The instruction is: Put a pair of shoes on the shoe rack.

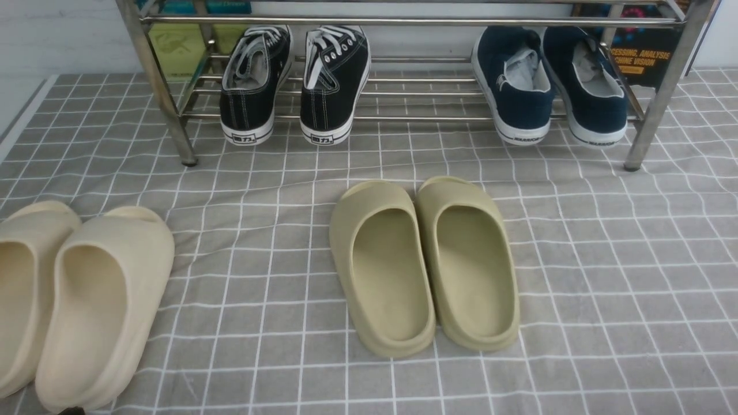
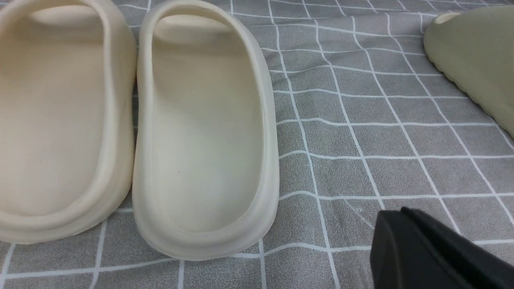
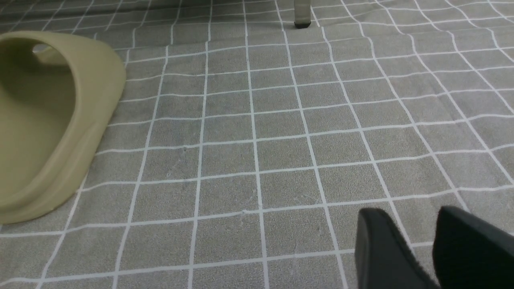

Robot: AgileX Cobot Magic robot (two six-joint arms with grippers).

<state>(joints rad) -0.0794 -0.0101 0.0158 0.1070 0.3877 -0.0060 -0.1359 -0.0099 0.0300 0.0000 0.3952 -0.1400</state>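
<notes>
You're looking at the black sneakers (image 1: 294,83) sitting side by side on the lower bars of the shoe rack (image 1: 403,92), at about 11 o'clock in the front view, heels sticking out toward you past the front bar. Blue slip-ons (image 1: 550,83) are sitting on the same shelf at about 1 o'clock, well apart from the black pair. Olive slides (image 1: 424,262) are lying together at center on the gray checked cloth (image 1: 605,259), touching each other. Beige slides (image 1: 75,300) are lying at about 8 o'clock, partly cut off by the frame edge.

Left gripper (image 2: 417,249) is hovering over the cloth just beside the beige slides, fingers pressed together, gripping nothing. Right gripper (image 3: 421,245) is hanging over bare cloth near one olive slide; its two fingers are standing slightly apart, nothing between them. Neither arm is showing in the front view.
</notes>
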